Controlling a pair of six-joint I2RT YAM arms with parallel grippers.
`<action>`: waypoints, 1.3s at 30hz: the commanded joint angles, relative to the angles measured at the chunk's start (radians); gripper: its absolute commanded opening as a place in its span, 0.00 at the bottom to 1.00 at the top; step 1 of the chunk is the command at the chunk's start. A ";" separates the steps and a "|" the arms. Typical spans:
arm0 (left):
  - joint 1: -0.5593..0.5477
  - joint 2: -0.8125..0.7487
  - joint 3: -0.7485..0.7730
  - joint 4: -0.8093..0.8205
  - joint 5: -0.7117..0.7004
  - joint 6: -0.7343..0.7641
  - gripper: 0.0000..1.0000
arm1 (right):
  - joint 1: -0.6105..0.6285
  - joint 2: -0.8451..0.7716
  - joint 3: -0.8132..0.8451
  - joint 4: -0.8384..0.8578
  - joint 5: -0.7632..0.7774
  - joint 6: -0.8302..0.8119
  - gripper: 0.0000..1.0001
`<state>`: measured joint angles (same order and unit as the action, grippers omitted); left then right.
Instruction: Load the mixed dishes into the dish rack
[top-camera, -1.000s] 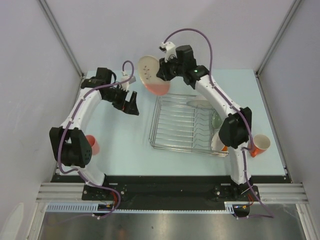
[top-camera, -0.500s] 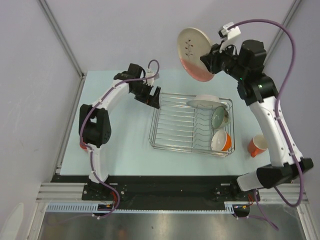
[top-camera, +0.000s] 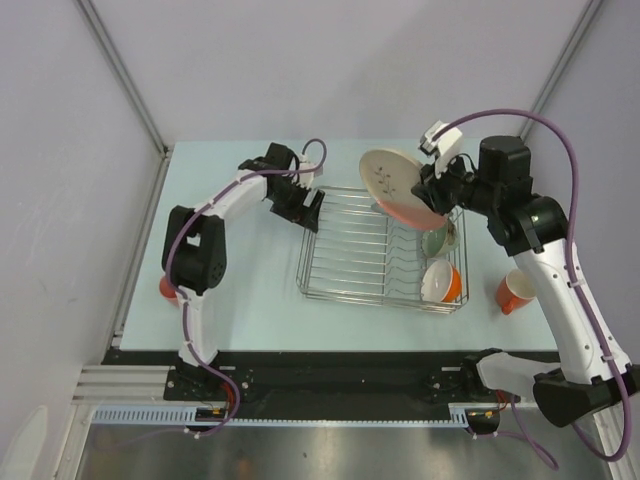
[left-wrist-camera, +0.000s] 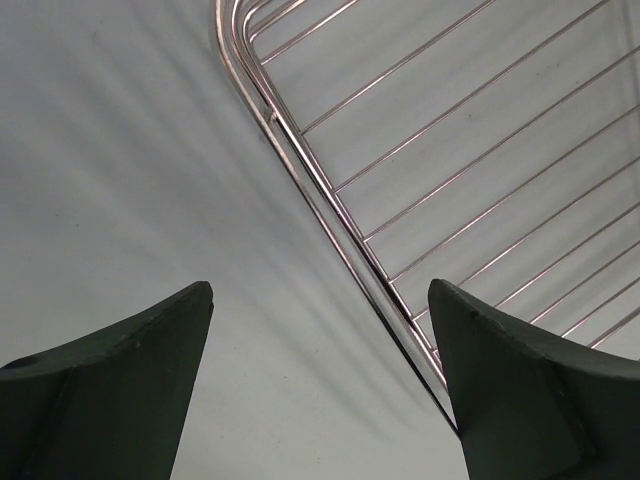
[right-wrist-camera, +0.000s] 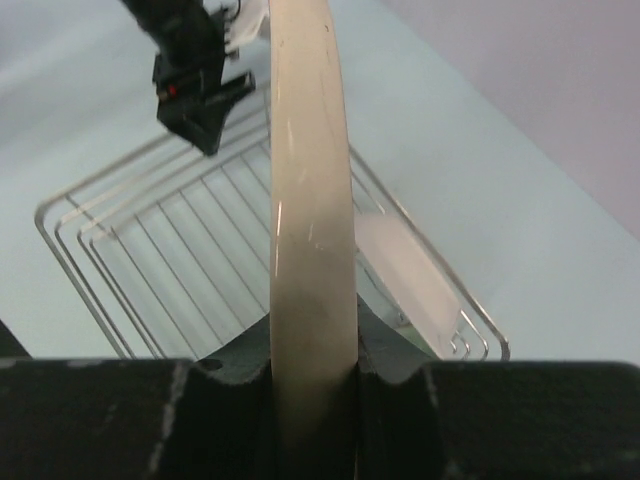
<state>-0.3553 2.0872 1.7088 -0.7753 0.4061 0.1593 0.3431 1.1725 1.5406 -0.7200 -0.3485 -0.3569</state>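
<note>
We see right claw (top-camera: 428, 196) clamped on cream plate (top-camera: 390, 178) above dish rack (top-camera: 345, 255); left claw (top-camera: 306, 207) spread wide at rack's far-left corner.

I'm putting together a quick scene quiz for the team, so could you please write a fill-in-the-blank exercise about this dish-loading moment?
1. The right tool is shut on the cream plate, while the left tool is ____ and holds nothing.
2. The left tool is poised at the far-____ corner of the dish rack.
3. The bowl in the rack's near-right corner is white inside and ____ outside.
4. The orange mug stands on the table, on the rack's ____ side.
Missing words: open; left; orange; right.
</note>
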 joint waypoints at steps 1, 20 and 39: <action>0.038 -0.081 -0.060 -0.021 -0.111 0.055 0.94 | 0.022 -0.074 0.003 0.041 -0.038 -0.148 0.00; 0.194 -0.271 -0.356 -0.019 -0.253 0.157 0.95 | 0.315 0.033 -0.007 -0.176 0.245 -0.545 0.00; 0.217 -0.317 -0.258 -0.081 -0.161 0.080 1.00 | 0.490 0.191 -0.040 -0.148 0.433 -0.654 0.00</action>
<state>-0.1581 1.8172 1.3849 -0.7990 0.2321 0.2443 0.8238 1.3655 1.4891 -0.9730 0.0452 -0.9890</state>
